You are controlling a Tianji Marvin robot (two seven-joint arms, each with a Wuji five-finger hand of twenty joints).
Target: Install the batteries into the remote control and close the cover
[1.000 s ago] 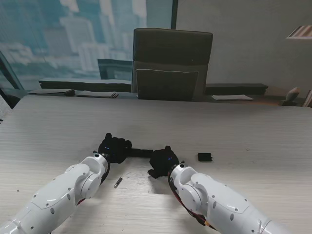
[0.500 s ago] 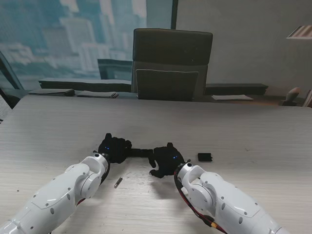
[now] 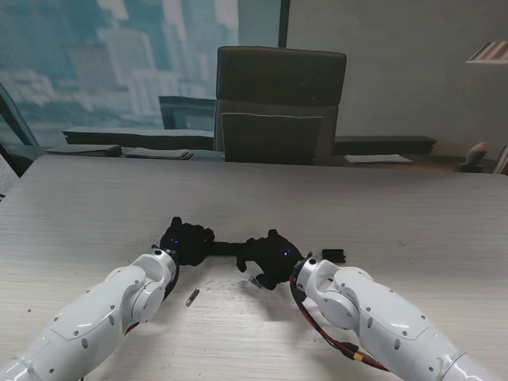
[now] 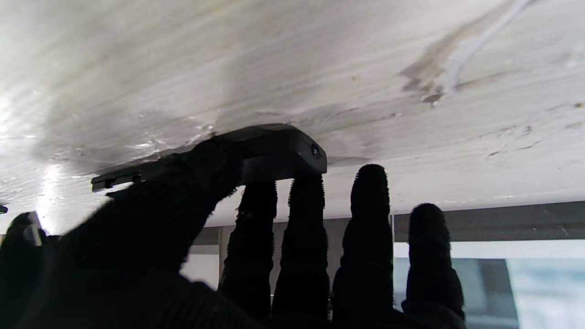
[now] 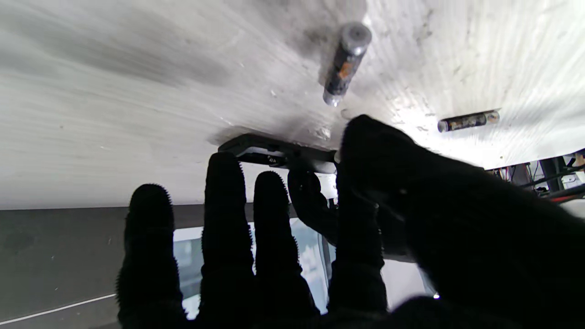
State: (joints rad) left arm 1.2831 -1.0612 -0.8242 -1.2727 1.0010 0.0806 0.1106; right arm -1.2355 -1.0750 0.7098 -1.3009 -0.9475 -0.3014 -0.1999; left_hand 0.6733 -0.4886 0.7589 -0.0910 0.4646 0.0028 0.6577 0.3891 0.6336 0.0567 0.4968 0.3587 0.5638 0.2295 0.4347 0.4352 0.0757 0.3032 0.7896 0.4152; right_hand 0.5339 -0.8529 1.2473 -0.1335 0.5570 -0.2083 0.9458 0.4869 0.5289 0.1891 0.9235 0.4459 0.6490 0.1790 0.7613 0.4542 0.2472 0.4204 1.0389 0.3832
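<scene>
Two batteries (image 5: 345,64) lie loose (none installed); cover (image 3: 333,255) sits apart, right. Left hand (image 3: 187,240) grips remote (image 3: 228,248); right hand (image 3: 270,259) is open beside its end.

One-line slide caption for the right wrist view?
Right hand fingers at the black remote on the pale table; two loose batteries lie beside it.

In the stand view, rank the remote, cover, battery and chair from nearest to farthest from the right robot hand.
From the right robot hand:
1. Remote, touching it, on its left.
2. Cover, to the right.
3. Battery, to the left, nearer to me.
4. Chair, beyond the table.
</scene>
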